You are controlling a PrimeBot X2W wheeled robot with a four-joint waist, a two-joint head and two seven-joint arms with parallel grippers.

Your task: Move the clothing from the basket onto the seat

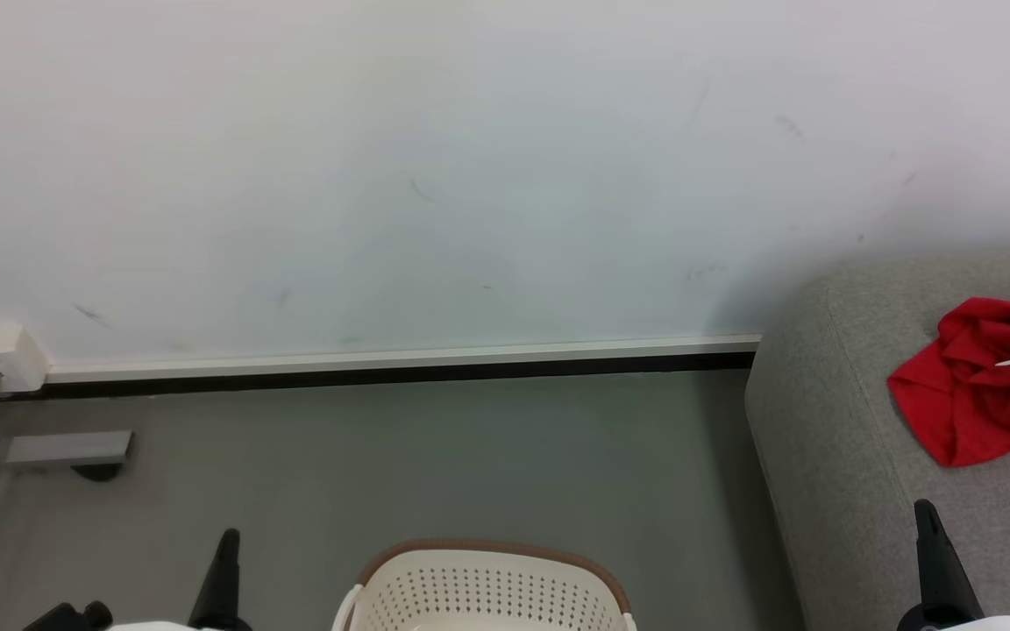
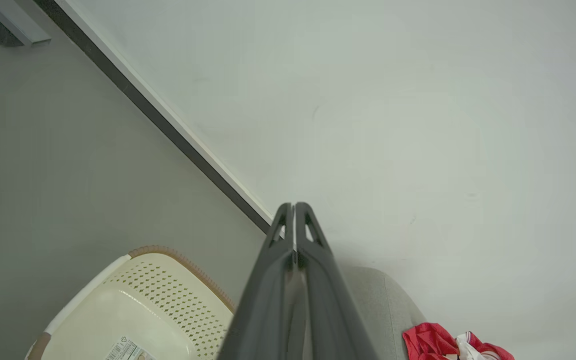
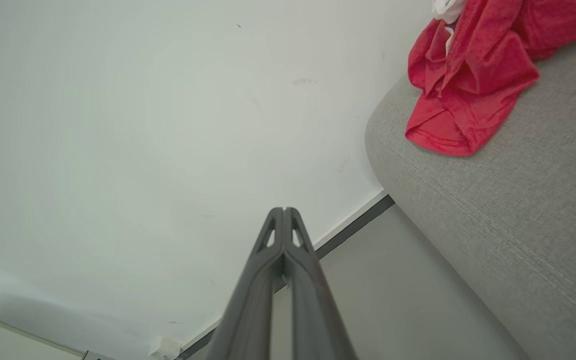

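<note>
Over on the right, the red clothing (image 1: 970, 394) is bunched up on the grey seat (image 1: 829, 456), pretty close to its rounded corner; the basket (image 1: 487, 592) sits on the floor down front, and what I can see of its inside looks bare, rest is hidden; left claw (image 2: 294, 206) and right claw (image 3: 284, 210) are both pinched shut on nothing. My worry: a shut claw dipping in would probably just shove that light basket along; and any brush past the pile could drag it off the edge.

The place reads as a sparse, home-like room: a scuffed white wall (image 1: 470, 175), grey floor (image 1: 435, 456) at its foot, a grey sofa (image 1: 829, 438) against it, a laundry basket (image 1: 487, 596) before it.
</note>
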